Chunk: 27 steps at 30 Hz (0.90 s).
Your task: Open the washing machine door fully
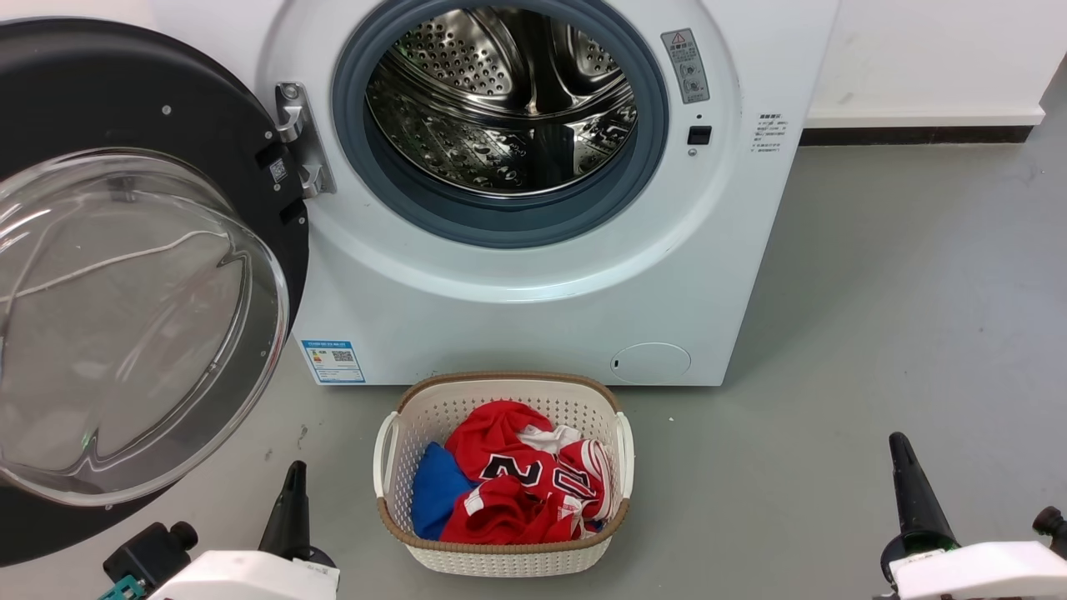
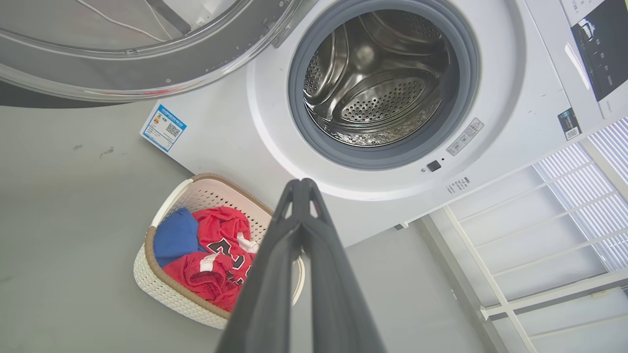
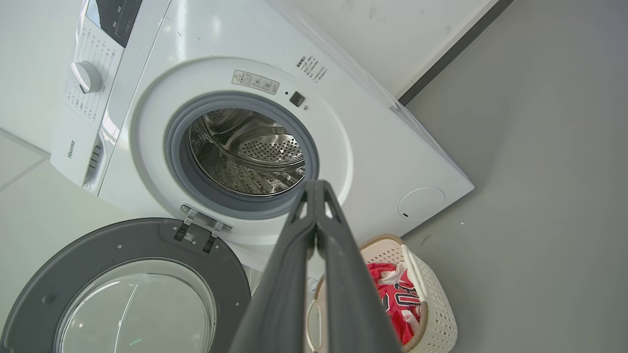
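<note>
Where the panel lettering (image 3: 72,149) reads Hisense, machine (image 1: 542,325) stands white; blue label (image 1: 333,361) at its 7 o'clock. Door (image 1: 125,92) swung wide at drum's (image 1: 508,100) 9 o'clock, glass bowl facing the room. Left gripper (image 2: 301,186), right gripper (image 3: 316,185): jaws closed, empty, apart from door.

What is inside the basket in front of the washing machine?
The basket holds a red jersey and a blue garment; anything beneath them is covered.
</note>
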### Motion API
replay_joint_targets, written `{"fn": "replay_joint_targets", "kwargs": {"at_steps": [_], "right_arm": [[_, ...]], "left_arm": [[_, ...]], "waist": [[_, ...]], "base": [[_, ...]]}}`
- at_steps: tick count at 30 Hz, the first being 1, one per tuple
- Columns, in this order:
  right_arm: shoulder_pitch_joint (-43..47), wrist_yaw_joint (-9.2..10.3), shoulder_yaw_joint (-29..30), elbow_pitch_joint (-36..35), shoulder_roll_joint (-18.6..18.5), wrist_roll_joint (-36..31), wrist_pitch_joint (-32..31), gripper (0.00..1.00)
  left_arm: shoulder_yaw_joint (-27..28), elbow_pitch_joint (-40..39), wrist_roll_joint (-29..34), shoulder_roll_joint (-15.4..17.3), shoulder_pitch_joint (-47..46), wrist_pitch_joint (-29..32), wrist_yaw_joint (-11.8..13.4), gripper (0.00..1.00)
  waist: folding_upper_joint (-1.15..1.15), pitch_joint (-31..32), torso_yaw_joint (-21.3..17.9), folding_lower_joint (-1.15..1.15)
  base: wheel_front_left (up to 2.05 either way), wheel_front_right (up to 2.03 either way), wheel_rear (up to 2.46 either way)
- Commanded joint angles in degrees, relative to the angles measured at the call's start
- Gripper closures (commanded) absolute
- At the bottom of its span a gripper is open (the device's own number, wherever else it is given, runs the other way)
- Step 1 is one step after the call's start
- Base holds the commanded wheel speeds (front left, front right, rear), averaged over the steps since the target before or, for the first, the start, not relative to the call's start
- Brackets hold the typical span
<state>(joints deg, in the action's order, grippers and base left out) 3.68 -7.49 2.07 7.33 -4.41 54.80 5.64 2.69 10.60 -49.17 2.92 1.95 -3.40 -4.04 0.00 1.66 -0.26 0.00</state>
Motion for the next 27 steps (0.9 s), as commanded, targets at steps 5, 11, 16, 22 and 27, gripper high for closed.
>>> {"fn": "replay_joint_targets", "kwargs": {"at_steps": [5, 11, 16, 22, 27], "right_arm": [[-2.2, -0.01, 0.2, 0.2, -0.5, 4.1, -1.0, 1.0], [-3.1, -0.01, 0.4, 0.9, -0.5, 8.1, -2.0, 1.0], [-3.7, -0.01, 0.5, 1.4, -0.5, 11.2, -2.8, 1.0], [-4.6, -0.01, 0.7, 2.1, -0.5, 14.7, -3.7, 1.0], [-5.3, -0.01, 0.8, 2.6, -0.5, 17.6, -4.4, 1.0]], "left_arm": [[0.6, -0.1, -4.4, 0.0, -2.0, 1.0, -0.6, 1.0], [1.0, 0.3, -8.7, 0.0, -2.6, 2.0, -1.0, 1.0], [1.3, 0.6, -12.1, 0.0, -3.3, 2.8, -1.2, 1.0], [1.6, 0.9, -16.0, 0.0, -4.0, 3.7, -1.5, 1.0], [1.9, 1.2, -19.0, 0.0, -4.4, 4.4, -1.7, 1.0]], "waist": [[0.0, -0.1, 0.0, 0.0], [0.0, -0.3, 0.0, 0.0], [0.0, -0.4, 0.1, 0.0], [0.0, -0.5, 0.1, 0.0], [0.0, -0.6, 0.1, 0.0]], "base": [[0.0, 0.0, 0.0], [0.0, 0.0, 0.0], [0.0, 0.0, 0.0], [0.0, 0.0, 0.0], [0.0, 0.0, 0.0]]}}
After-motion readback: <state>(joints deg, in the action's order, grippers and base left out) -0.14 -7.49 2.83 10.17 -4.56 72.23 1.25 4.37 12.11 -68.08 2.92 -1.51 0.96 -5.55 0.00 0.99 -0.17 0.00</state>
